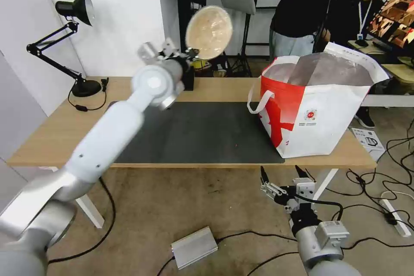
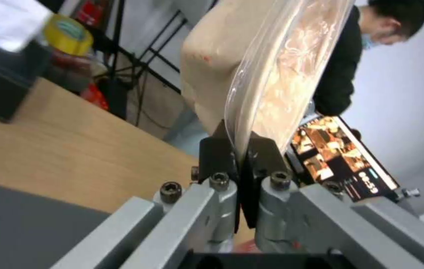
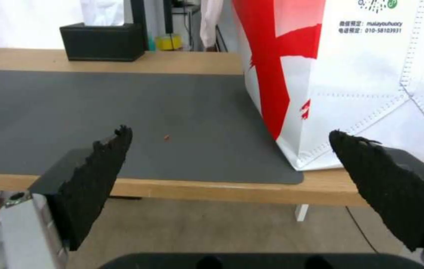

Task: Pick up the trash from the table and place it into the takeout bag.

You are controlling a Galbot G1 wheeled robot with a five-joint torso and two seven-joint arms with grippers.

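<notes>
My left gripper (image 1: 190,54) is raised over the back of the table (image 1: 56,133) and is shut on the rim of a beige paper-pulp bowl (image 1: 209,32). This piece of trash stands tilted on edge. In the left wrist view the black fingers (image 2: 217,153) pinch the rim of the bowl (image 2: 212,63), which carries a clear film. The red-and-white takeout bag (image 1: 319,112) stands open at the table's right end, well to the right of the bowl. My right gripper (image 1: 281,172) hangs open just in front of the table's front edge, above the height of its top, in front of the bag (image 3: 361,74).
A dark grey mat (image 1: 202,133) covers the table's middle, with a tiny red crumb (image 3: 166,138) on it. A black tissue box (image 3: 103,41) sits at the back edge and a black desk lamp (image 1: 73,13) at the back left. Cables and a metal box (image 1: 194,248) lie on the floor.
</notes>
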